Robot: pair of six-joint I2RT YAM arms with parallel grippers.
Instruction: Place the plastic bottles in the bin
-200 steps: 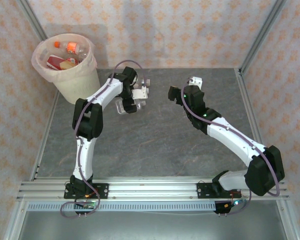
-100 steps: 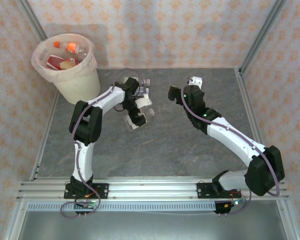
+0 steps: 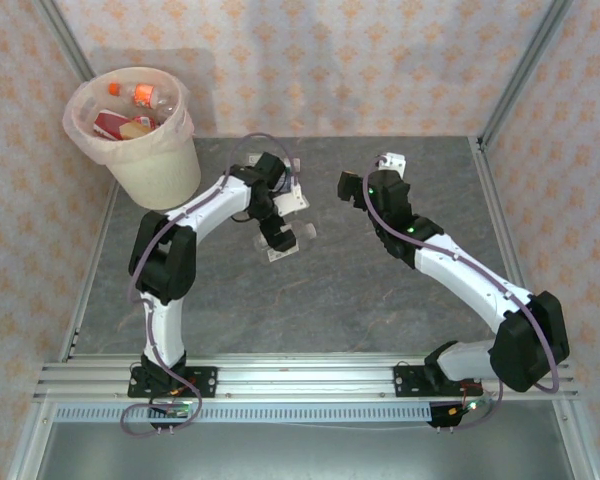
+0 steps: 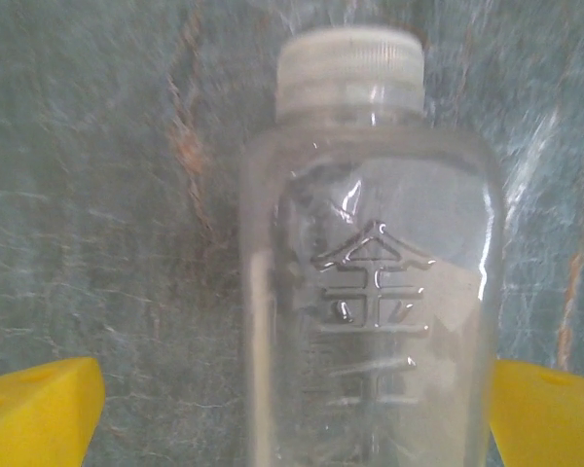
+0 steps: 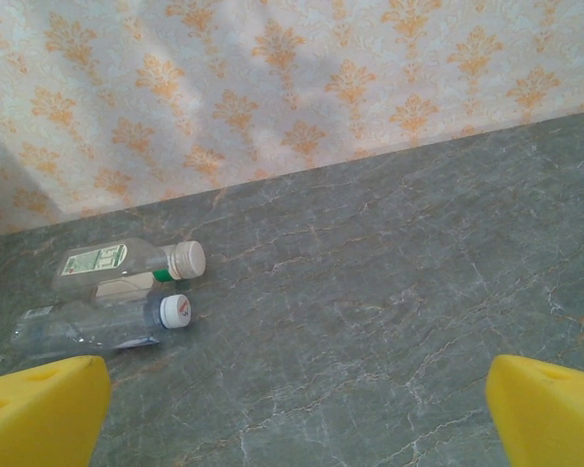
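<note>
The bin (image 3: 158,172) stands at the far left corner of the table (image 3: 310,300), with bottles (image 3: 130,110) in it. Near the table's middle, a bottle (image 4: 370,282) lies between the fingers (image 4: 39,409) of the left gripper (image 4: 292,413). To the right gripper's (image 5: 297,413) left, a second bottle (image 5: 117,261) lies just behind a third bottle (image 5: 92,329), near the back wall (image 5: 273,78).

Bright, even light falls from above in the top view, and the bin (image 3: 158,168) throws a soft grey shadow onto the patterned wall behind it. In the left wrist view the clear bottle (image 4: 370,282) is very close and slightly soft, with white glints on its shoulder. The right wrist view is sharp mid-frame, though its yellow fingertips (image 5: 39,407) blur at the lower corners.
</note>
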